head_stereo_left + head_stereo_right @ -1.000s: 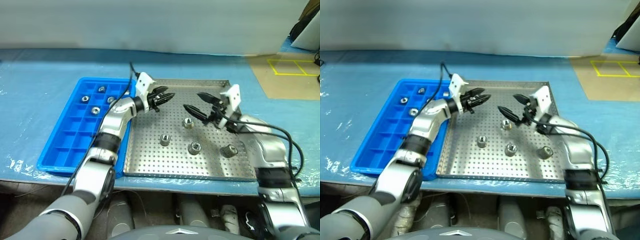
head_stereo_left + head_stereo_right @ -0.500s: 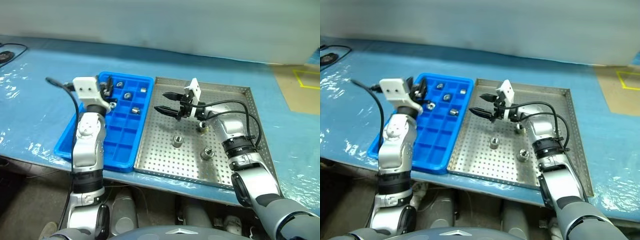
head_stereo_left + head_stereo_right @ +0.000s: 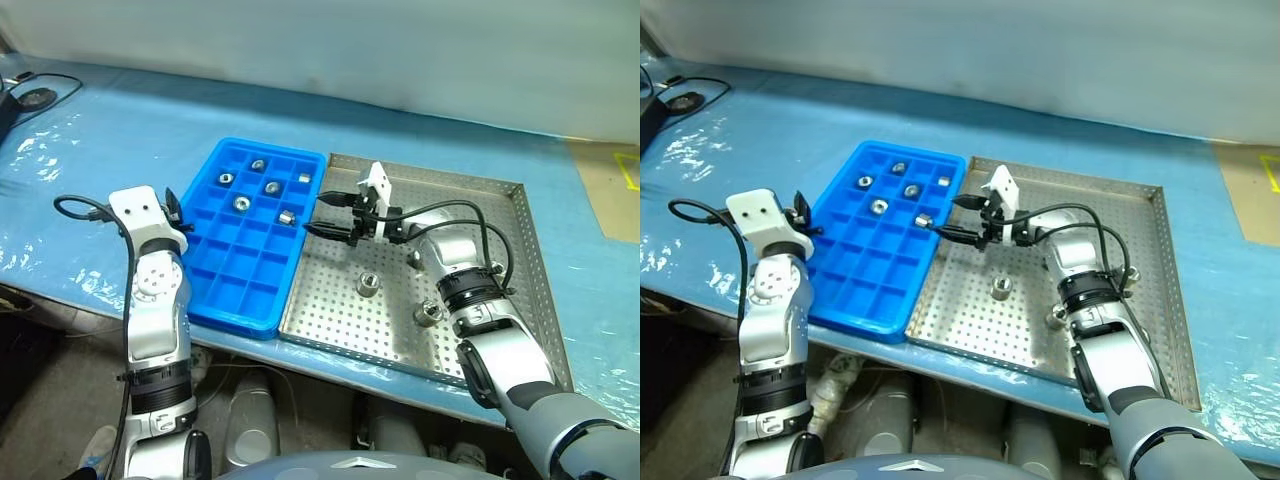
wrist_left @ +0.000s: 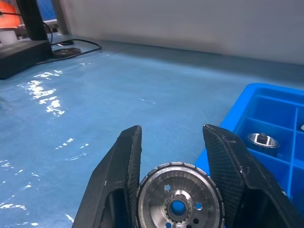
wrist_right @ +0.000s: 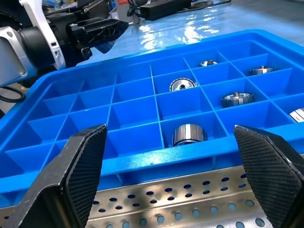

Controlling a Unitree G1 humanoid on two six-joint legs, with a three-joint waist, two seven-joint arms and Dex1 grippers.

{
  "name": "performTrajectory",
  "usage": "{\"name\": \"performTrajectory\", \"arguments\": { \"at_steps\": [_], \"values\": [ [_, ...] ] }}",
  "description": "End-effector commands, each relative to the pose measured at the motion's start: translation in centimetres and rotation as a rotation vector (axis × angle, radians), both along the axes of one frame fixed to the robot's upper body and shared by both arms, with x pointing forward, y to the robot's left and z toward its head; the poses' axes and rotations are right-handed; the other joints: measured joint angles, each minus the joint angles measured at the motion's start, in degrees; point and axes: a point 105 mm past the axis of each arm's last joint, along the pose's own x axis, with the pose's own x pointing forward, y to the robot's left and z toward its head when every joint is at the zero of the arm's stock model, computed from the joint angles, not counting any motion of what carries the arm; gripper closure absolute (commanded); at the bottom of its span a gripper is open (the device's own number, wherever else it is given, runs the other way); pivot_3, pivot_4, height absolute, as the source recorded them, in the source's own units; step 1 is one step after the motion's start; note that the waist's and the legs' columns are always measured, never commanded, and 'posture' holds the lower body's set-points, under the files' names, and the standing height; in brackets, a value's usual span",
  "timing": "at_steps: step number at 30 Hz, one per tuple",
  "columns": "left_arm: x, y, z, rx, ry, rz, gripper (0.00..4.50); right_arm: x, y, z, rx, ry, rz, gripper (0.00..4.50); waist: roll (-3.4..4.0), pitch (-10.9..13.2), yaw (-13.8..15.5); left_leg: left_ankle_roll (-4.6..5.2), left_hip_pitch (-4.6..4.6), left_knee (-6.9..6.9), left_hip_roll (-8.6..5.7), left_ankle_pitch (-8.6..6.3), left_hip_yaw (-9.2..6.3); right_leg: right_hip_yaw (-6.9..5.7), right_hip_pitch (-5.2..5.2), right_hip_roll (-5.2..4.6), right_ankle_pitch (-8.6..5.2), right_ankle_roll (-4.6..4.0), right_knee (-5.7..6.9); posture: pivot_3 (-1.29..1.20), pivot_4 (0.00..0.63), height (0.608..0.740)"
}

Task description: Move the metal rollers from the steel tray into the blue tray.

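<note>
Hovering with jaws spread wide and empty over the steel tray's (image 3: 520, 260) rim beside the blue tray (image 3: 215, 290), the right gripper (image 3: 322, 215) points away from the remaining metal rollers (image 3: 368, 283), which lie behind it; the left gripper (image 3: 172, 208) sits shut outside the blue tray.

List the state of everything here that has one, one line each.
left hand: shut on a roller, just outside the blue tray.
right hand: open, empty, where the two trays meet.
blue tray: six rollers in it, one to a compartment; other compartments empty.
steel tray: several rollers left, some partly behind the right arm.
</note>
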Motion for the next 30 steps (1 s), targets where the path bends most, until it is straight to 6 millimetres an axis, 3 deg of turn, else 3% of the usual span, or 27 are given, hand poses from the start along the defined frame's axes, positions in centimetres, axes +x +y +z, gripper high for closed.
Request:
{"name": "performTrajectory", "arguments": {
  "at_steps": [1, 7, 14, 21, 23, 30],
  "values": [
    [0.6, -0.5, 0.8, 0.010, -0.024, -0.044, 2.81, 0.0, -0.1, 1.2, 0.015, -0.051, 0.002, 0.00, 0.00, 0.0, 0.0, -0.01, -0.14, 0.03, 0.00, 0.01, -0.01, 0.00, -0.16, 0.00, 0.00, 0.00, 0.05, 0.18, 0.150, 0.740],
    [1.4, -2.2, 0.3, 0.049, 0.009, -0.166, 2.81, -0.1, -0.3, 0.7, 0.002, -0.052, -0.003, 0.00, 0.00, 0.0, 0.0, -0.03, -0.23, 0.04, 0.00, 0.02, -0.01, 0.01, -0.27, 0.01, 0.01, 0.01, 0.09, 0.16, 0.150, 0.740],
    [2.1, -2.3, 0.1, 0.050, 0.029, -0.190, 2.81, -0.1, -0.6, 0.6, 0.000, -0.059, -0.021, 0.00, 0.00, 0.0, -0.1, -0.06, -0.19, 0.06, 0.01, 0.05, -0.01, 0.01, -0.30, 0.01, 0.01, 0.01, 0.21, 0.15, 0.150, 0.740],
    [2.6, -2.4, 0.0, 0.030, 0.031, -0.177, 0.55, -0.1, -1.3, 0.4, -0.016, -0.075, -0.051, 0.00, 0.00, 0.0, -0.2, -0.10, -0.19, 0.08, 0.00, 0.08, -0.01, 0.03, -0.30, 0.01, 0.01, 0.01, 0.26, 0.11, 0.150, 0.740],
    [2.9, -3.2, 0.5, 0.003, 0.000, -0.223, 0.55, -0.1, -1.5, 0.5, -0.013, -0.080, -0.063, 0.00, 0.00, 0.0, -0.2, -0.11, -0.19, 0.09, 0.00, 0.08, -0.01, 0.03, -0.32, 0.01, 0.01, 0.01, 0.29, 0.06, 0.150, 0.740],
    [4.3, -10.1, 3.2, -0.007, -0.108, -0.696, 0.55, -0.5, -5.0, 0.8, -0.013, -0.105, -0.202, 0.00, -0.01, 0.0, -0.7, -0.15, -0.17, 0.22, -0.05, 0.13, 0.01, 0.09, -0.29, -0.01, 0.01, 0.01, 0.44, -0.15, 0.150, 0.740]
  ]
}}
